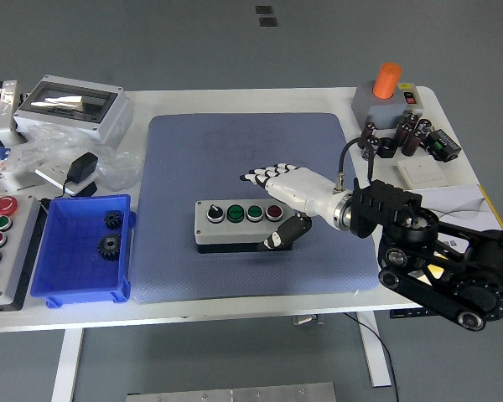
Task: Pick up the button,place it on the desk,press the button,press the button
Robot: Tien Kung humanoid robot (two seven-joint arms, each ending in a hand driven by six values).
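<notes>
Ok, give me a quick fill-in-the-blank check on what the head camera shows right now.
1. The button box lies on the ____ mat.
2. Its rightmost button is ____ in colour.
3. The blue bin holds two black ____.
4. The right hand sits at the box's ____ end, holding nothing.

Missing words: blue; red; gears; right

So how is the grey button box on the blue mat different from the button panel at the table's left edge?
The grey button box lies whole on the blue mat, its four controls in a single row; the button panel is cut off by the picture's edge and carries its buttons in a column. The box shows one black knob, two green caps and one red; the panel shows red, green, yellow and blue. The right hand is at the box; nothing touches the panel. Both are grey-cased with round buttons.
</notes>
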